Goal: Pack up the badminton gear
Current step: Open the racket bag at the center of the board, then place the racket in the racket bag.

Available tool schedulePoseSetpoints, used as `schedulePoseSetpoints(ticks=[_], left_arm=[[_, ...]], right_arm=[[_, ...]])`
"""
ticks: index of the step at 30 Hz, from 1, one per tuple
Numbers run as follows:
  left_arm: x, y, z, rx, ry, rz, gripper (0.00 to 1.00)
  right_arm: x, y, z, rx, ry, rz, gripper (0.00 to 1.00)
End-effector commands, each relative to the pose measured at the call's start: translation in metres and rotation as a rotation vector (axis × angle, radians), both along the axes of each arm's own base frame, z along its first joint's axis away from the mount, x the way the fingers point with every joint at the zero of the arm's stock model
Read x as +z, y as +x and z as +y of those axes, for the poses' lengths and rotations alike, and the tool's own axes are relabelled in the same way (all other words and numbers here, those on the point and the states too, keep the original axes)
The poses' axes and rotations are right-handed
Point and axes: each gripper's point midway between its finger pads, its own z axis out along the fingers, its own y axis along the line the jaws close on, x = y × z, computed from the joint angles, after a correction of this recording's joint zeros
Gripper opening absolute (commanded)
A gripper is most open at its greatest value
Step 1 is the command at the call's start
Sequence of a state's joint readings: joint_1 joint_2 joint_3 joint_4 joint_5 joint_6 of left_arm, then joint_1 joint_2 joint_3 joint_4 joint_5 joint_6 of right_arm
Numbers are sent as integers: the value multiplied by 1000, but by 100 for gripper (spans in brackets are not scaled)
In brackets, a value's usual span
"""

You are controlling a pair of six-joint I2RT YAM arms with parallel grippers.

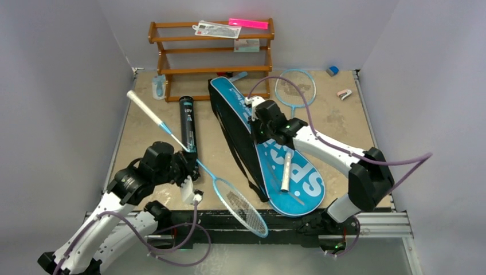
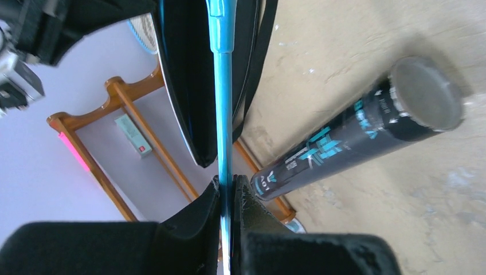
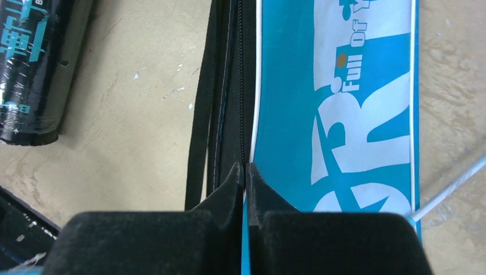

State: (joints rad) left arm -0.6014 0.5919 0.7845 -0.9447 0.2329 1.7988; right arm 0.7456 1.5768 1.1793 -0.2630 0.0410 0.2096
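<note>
The table (image 1: pixel 344 123) holds a big blue bag (image 1: pixel 232 103) lying slanted in the middle. One racket (image 1: pixel 295 86) lies partly across it, with its white handle on the bag's wide end. The other racket (image 1: pixel 240 206) slants on the left, close to the black tube (image 1: pixel 188 123). The left pincer (image 2: pixel 227 186) pinches that racket's thin blue stick. The right pincer (image 3: pixel 245 172) pinches the bag's edge.

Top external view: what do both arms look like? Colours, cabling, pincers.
Both alike: the left arm and right arm have white shell links between chunky black joint housings, each trailed by a loose purple cable. The left pincer and right pincer have matte black wedge-shaped fingers. Small green lights glow on several joints.
</note>
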Motion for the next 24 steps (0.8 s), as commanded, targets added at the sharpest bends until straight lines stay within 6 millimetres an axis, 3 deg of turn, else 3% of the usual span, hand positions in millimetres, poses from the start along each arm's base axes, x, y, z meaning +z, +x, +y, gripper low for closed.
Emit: schedulePoseSetpoints(ticks=[1,4,11,15,24], left_arm=[[58,43,-17,20,-43,-211,0],[76,63,-25,18,-48,-287,0],[97,107,-19,80,1,-416,0],[96,120,-4,118,125,-440,0],[113,147,-10,171,-12,-603,0]], right_arm=[[29,-4,-10,13,111,-1,0],[38,-8,-15,23,116,2,0],[53,-17,-17,32,147,-4,0],[56,-18,-18,30,151,-3,0],[67,-21,-16,41,193,-2,0]])
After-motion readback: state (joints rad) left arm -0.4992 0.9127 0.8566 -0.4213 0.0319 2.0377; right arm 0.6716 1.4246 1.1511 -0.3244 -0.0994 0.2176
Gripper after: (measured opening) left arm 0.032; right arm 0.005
